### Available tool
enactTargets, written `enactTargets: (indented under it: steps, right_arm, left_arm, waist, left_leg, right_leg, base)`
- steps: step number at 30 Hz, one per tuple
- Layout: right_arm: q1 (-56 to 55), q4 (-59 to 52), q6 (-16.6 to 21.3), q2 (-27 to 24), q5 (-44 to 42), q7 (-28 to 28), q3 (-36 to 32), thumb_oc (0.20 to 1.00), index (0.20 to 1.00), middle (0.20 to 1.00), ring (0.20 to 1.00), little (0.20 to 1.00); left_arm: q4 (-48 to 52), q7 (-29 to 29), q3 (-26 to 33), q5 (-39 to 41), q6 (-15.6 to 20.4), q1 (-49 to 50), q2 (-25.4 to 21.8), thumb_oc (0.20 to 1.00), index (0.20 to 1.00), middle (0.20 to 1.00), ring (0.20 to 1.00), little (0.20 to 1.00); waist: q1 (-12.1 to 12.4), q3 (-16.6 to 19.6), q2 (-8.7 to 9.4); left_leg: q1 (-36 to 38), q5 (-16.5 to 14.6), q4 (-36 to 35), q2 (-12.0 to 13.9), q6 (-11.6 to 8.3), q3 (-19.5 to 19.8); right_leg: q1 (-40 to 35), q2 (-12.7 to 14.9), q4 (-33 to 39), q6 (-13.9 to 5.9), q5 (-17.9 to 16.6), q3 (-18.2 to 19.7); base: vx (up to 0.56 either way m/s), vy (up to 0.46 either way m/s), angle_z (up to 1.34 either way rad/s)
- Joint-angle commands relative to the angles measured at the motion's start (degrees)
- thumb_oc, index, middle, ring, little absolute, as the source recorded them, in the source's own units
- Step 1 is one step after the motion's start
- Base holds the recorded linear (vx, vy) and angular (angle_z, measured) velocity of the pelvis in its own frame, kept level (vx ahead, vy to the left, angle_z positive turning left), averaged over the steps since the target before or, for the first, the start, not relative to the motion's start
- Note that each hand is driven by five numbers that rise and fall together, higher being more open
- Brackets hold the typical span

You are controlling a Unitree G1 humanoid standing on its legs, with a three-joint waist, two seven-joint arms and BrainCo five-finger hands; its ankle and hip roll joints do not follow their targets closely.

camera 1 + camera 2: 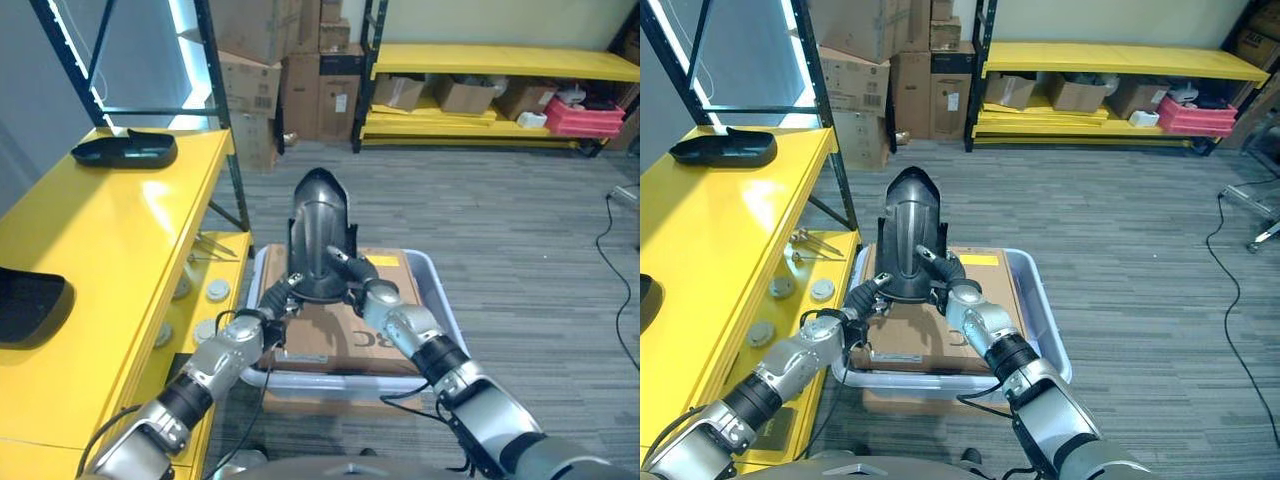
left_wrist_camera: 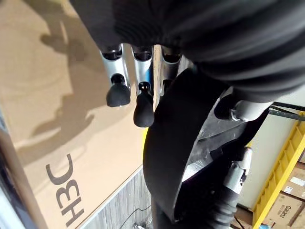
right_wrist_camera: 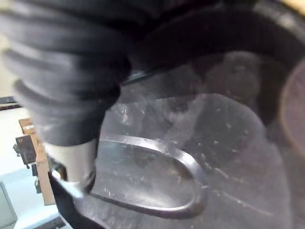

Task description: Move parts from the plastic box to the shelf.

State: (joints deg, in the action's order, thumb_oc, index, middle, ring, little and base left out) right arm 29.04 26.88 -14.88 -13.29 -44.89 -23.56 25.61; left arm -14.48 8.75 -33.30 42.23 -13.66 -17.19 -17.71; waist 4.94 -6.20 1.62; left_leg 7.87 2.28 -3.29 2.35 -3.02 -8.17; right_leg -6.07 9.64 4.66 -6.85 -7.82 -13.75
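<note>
Glossy black part [image 1: 320, 232]; pale blue plastic box [image 1: 442, 300]; yellow shelf [image 1: 110, 240].

The room was bright. A long white light strip [image 1: 185, 40] glowed very strongly beside the yellow shelf [image 1: 110, 230], so bright that it looked washed out. The shelf top shone with a pale, glossy patch where the light bounced off it. The black part [image 1: 320, 235] had a soft shine down its middle. In the left wrist view, dark finger shadows lay on the brown cardboard [image 2: 62, 119], and the things closest to the camera looked soft. The right wrist view was the blurriest, dim and smeary, with a pale glow at one edge.
</note>
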Motion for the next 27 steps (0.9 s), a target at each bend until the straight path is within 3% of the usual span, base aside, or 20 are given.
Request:
enactTargets:
  steps: [1, 10, 18, 22, 27]
  right_arm:
    - [-0.39, -1.81, 2.19, 2.09, -2.68, 2.1, -0.03, 1.0, 1.0, 1.0, 1.0, 1.0]
    - [-5.8, -6.83, 5.28, -1.94, -3.54, 3.87, -5.54, 1.0, 1.0, 1.0, 1.0, 1.0]
    - [-9.79, -17.8, 11.62, -4.62, -3.44, 5.94, -12.57, 1.0, 1.0, 1.0, 1.0, 1.0]
    - [-14.65, -23.02, 11.3, -6.49, -6.58, 12.62, -19.04, 1.0, 1.0, 1.0, 1.0, 1.0]
    - [-18.95, -24.49, 9.43, -6.19, -6.09, 17.02, -20.88, 1.0, 1.0, 1.0, 1.0, 1.0]
  left_arm:
    - [5.26, -1.93, 0.21, -0.48, 9.58, -14.07, 7.29, 0.2, 0.2, 0.2, 0.2, 0.2]
    - [6.22, -0.97, 2.21, -1.71, 9.45, -12.17, 4.92, 0.2, 0.2, 0.2, 0.2, 0.2]
    - [8.02, 0.43, 4.62, -3.71, 9.92, -10.9, 2.58, 0.2, 0.2, 0.2, 0.2, 0.2]
    - [7.25, -0.82, 8.09, -3.26, 10.91, -9.43, 1.01, 0.2, 0.2, 0.2, 0.2, 0.2]
    - [6.22, -1.24, 9.36, -4.79, 11.38, -8.17, 1.44, 0.2, 0.2, 0.2, 0.2, 0.2]
  waist:
    - [1.85, 2.33, -2.71]
    - [-0.17, 2.04, -2.62]
    - [-2.61, 1.53, -2.77]
    - [-4.55, 1.82, -2.79]
    - [-5.83, 2.15, -2.51]
  left_leg:
    - [-2.15, -4.29, 2.35, -0.11, 0.4, 3.5]
    - [-2.34, -4.32, 2.85, 0.45, 0.59, 2.15]
    - [-2.36, -4.28, 2.75, 0.93, 0.87, 0.34]
    - [-2.37, -4.22, 2.46, 1.15, 1.01, -1.19]
    - [-2.42, -4.11, 2.15, 1.33, 1.12, -2.4]
  right_leg:
    - [-0.59, 0.92, -3.92, -3.97, 6.68, -2.48]
    - [0.3, 0.87, -4.44, -4.14, 6.75, -1.52]
    - [1.28, 0.98, -4.62, -4.4, 6.64, -0.67]
    - [2.09, 0.99, -4.65, -4.62, 6.62, -0.25]
    - [2.62, 0.88, -4.32, -4.58, 6.4, 0.24]
  base:
    - [0.0, 0.0, 0.0]
    - [-0.02, 0.0, -0.04]
    - [-0.02, 0.008, -0.12]
    - [-0.01, 0.009, -0.04]
    - [-0.02, -0.011, -0.16]
